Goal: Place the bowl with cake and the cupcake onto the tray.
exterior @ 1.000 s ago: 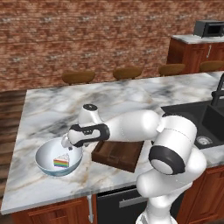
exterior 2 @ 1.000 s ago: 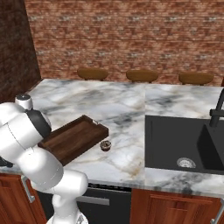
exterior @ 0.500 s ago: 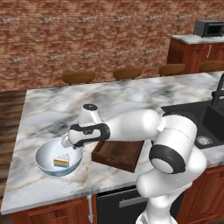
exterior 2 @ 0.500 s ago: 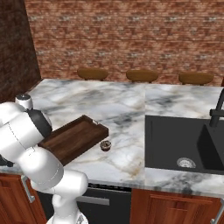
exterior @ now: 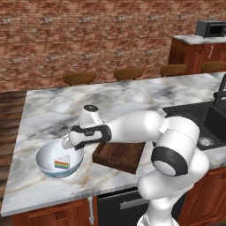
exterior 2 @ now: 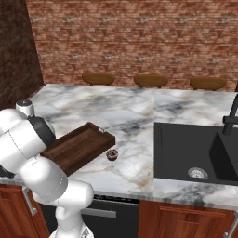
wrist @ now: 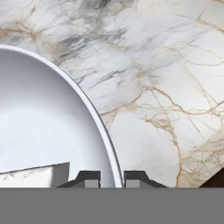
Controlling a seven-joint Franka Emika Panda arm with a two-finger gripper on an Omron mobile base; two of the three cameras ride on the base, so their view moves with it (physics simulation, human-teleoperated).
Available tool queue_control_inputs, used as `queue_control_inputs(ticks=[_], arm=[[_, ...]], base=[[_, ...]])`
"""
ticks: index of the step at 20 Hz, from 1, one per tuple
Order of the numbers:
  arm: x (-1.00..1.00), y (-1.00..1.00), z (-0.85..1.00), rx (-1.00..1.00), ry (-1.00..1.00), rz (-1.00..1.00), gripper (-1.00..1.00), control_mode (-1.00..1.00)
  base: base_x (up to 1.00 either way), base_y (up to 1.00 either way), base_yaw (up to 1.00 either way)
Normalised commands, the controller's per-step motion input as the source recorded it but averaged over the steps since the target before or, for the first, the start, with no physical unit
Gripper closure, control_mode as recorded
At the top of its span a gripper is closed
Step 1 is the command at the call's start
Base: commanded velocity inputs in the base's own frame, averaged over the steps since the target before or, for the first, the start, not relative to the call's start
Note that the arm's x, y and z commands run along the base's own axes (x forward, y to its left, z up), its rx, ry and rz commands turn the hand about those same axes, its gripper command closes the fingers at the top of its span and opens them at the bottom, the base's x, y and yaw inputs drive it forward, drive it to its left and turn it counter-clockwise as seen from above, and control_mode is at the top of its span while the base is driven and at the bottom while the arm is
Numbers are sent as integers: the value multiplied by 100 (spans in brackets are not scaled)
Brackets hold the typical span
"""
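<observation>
Grip: my gripper (wrist: 112,178) has its fingers (wrist: 89,177) pinched on the rim of the bowl with cake (exterior: 58,159), one tip inside the wall, one outside.
Bowl: it sits on the marble counter (exterior: 128,99), the rainbow wedge just inward of my inner finger.
Tray: the tray (exterior: 120,155) lies beyond my outer finger, near the bowl, partly under my forearm.
Cupcake: the cupcake (exterior 2: 111,154) stands just past the tray's far corner, well clear of my fingers.
Advice: I judge the lift should be slow and level; a one-sided rim pinch could let the bowl tilt or slip.
Next: clear the tray's raised side before lowering.
</observation>
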Motion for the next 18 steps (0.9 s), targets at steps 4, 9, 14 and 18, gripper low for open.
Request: queue_control_inputs(ticks=[4, 9, 14, 18], arm=[[0, -8, 15, 2, 0, -9, 100, -100], [11, -18, 31, 11, 1, -14, 100, -100], [39, -22, 10, 22, 9, -22, 100, -100], [23, -35, 36, 24, 10, -25, 100, -100]], base=[[0, 0, 0], [0, 0, 0], [0, 0, 0], [0, 0, 0]])
